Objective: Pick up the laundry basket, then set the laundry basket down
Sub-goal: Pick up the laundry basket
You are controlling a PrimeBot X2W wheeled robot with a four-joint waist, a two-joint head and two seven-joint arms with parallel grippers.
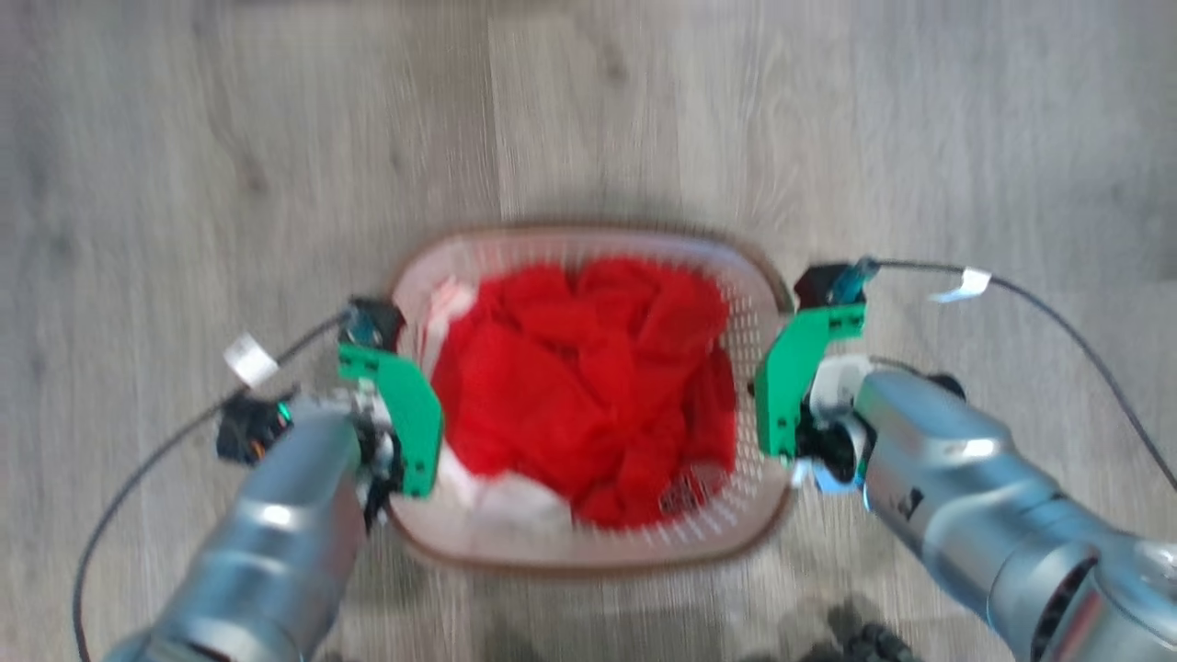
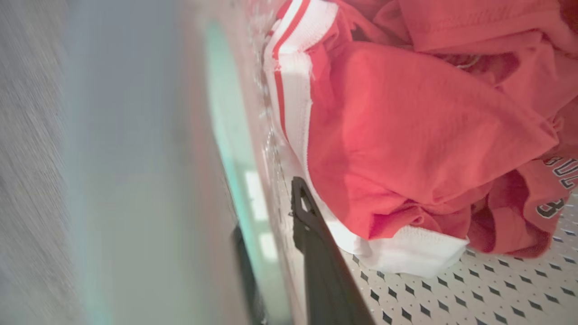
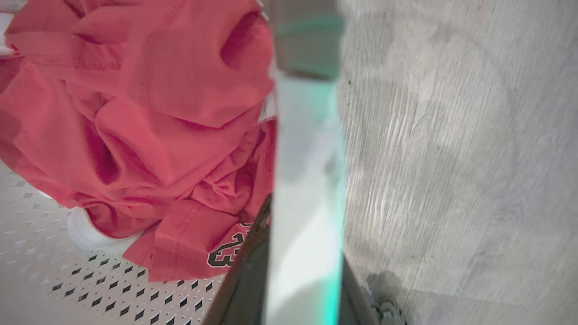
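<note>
Grey wood floor (image 1: 184, 138) lies beneath the laundry basket (image 1: 588, 241), white, perforated, brown-rimmed, holding red clothing (image 1: 588, 386); the left gripper (image 2: 271, 216) and right gripper (image 3: 307, 243) each clamp a side wall between nearly closed fingers; the wrist views reveal diamond holes (image 2: 451, 298) and black lettering (image 3: 226, 255), which are blurred in the head view.

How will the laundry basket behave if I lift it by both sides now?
The laundry basket probably flexes: thin perforated plastic walls. Likely light, holding crumpled red clothes. With the left gripper and right gripper on opposite sides, tipping seems unlikely.
</note>
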